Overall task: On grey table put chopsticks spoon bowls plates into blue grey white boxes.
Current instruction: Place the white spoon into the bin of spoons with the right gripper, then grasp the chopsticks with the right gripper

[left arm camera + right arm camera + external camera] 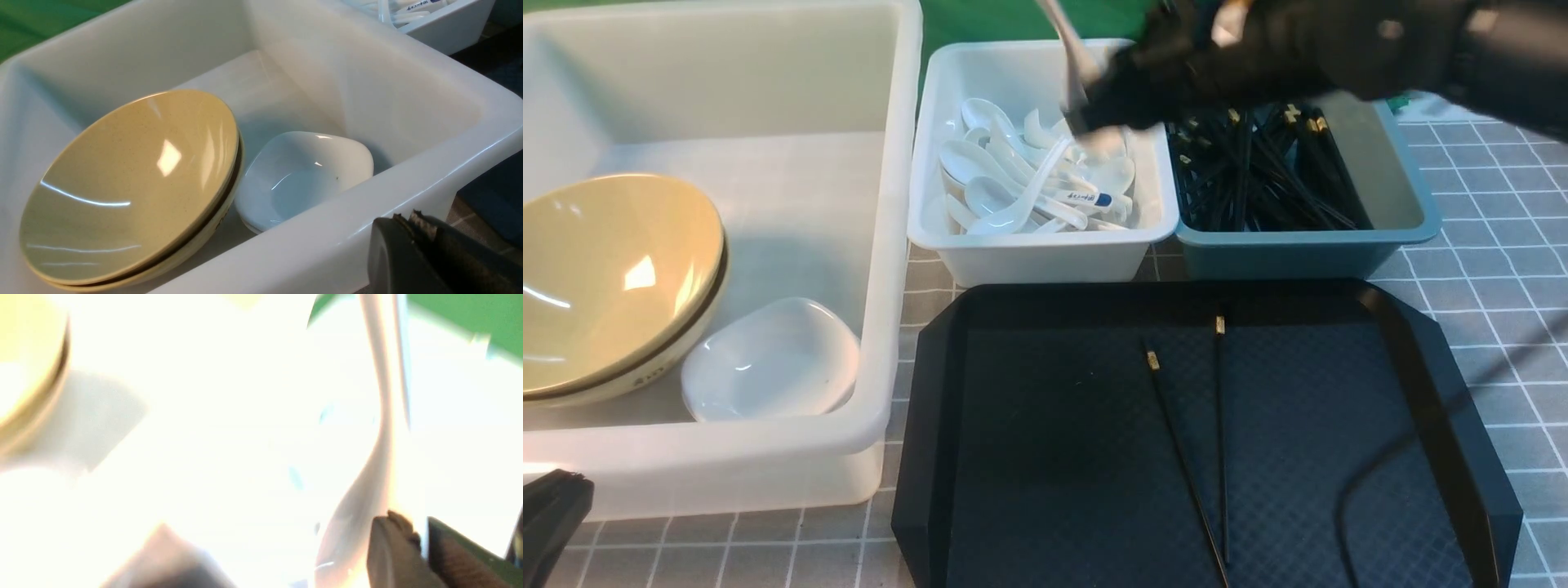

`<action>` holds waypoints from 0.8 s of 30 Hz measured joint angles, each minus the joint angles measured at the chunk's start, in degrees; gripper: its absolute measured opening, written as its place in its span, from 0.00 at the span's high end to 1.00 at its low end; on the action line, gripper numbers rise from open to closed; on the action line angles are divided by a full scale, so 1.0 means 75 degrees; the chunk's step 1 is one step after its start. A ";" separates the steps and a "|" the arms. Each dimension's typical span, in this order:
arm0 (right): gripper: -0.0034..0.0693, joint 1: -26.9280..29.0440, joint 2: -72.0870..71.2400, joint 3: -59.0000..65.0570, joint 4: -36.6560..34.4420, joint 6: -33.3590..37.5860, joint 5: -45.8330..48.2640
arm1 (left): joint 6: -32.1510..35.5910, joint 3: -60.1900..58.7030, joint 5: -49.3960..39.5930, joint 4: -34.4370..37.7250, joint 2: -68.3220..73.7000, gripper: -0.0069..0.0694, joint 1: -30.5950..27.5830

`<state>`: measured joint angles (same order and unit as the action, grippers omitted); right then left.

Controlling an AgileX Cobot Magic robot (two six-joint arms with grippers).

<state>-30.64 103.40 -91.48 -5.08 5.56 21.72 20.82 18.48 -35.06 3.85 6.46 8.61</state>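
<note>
Spoons [1013, 188] fill the small white box [1045, 257], over which the right hand [1088, 114] pinches a blurred spoon [1067, 57]. Left of that box, the tub [882, 245] holds bowls [605, 278] and a plate [768, 359]; right of it, the blue-grey box [1298, 245] holds chopsticks [1258, 171]. Only the left wrist view shows the left hand [410, 222] pressed together.

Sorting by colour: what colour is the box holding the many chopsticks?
The box is blue-grey; front view shows it best.

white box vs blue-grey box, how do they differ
Colour: the white box is glossy white, the blue-grey box a dull teal. Contents: the white box holds white spoons, the blue-grey box black chopsticks. Place: the white box sits left of the blue-grey box in the front view. Both are small rectangular tubs side by side on the grey table.
</note>
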 joint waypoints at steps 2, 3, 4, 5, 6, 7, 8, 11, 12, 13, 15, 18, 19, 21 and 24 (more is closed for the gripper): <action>0.77 0.0089 0.0544 -0.0569 -0.0006 -0.0089 -0.0052 | 0.0000 0.0000 0.0000 0.0000 0.0000 0.92 0.0000; 0.66 0.0194 0.1039 -0.1092 -0.0006 -0.0160 0.0310 | 0.0000 0.0000 0.0000 0.0000 0.0000 0.92 0.0000; 0.65 0.0207 0.1089 -0.1144 -0.0006 -0.0168 0.0372 | 0.0000 0.0000 0.0000 0.0000 0.0000 0.92 0.0000; 0.54 0.0309 0.1415 -0.1537 0.0011 -0.0178 0.1061 | 0.0000 0.0000 0.0002 -0.0002 0.0000 0.92 0.0000; 0.47 0.0379 0.1550 -0.1756 0.0019 -0.0200 0.1684 | 0.0000 0.0000 0.0002 -0.0002 0.0000 0.92 0.0000; 0.41 0.0443 0.1621 -0.1953 0.0027 -0.0254 0.2395 | 0.0000 0.0000 0.0002 -0.0009 0.0000 0.92 0.0000; 0.40 0.0465 0.1629 -0.2025 0.0036 -0.0267 0.2544 | 0.0000 0.0000 0.0002 -0.0009 0.0000 0.92 0.0000; 0.27 0.0603 0.1495 -0.2345 0.0109 -0.0429 0.4812 | 0.0000 0.0000 0.0002 -0.0009 0.0000 0.92 0.0000; 0.25 0.0611 0.1391 -0.2320 0.0160 -0.0429 0.5318 | 0.0000 0.0000 0.0002 -0.0009 0.0000 0.92 0.0000; 0.25 0.0611 0.1346 -0.2282 0.0187 -0.0429 0.5481 | 0.0000 0.0000 0.0002 -0.0009 0.0000 0.92 0.0000; 0.24 0.0481 0.1060 -0.1674 0.0439 -0.0505 0.6101 | 0.0000 0.0000 0.0002 -0.0009 0.0000 0.92 0.0000; 0.23 0.0095 0.0639 -0.0073 0.0754 -0.0978 0.5885 | 0.0000 0.0000 0.0002 -0.0009 0.0000 0.92 0.0000; 0.23 -0.0035 0.0509 0.0414 0.0774 -0.1165 0.5525 | 0.0000 0.0000 0.0002 -0.0009 0.0000 0.92 0.0000; 0.23 -0.0396 0.0279 0.1611 0.0768 -0.1615 0.4669 | 0.0000 0.0000 0.0002 -0.0009 0.0000 0.92 0.0000; 0.23 -0.0654 0.0078 0.2579 0.0737 -0.2235 0.3768 | 0.0000 0.0000 0.0009 -0.0009 0.0000 0.92 0.0000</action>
<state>-35.54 103.98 -72.14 0.44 -11.21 49.98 20.82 18.48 -35.00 3.79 6.46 8.61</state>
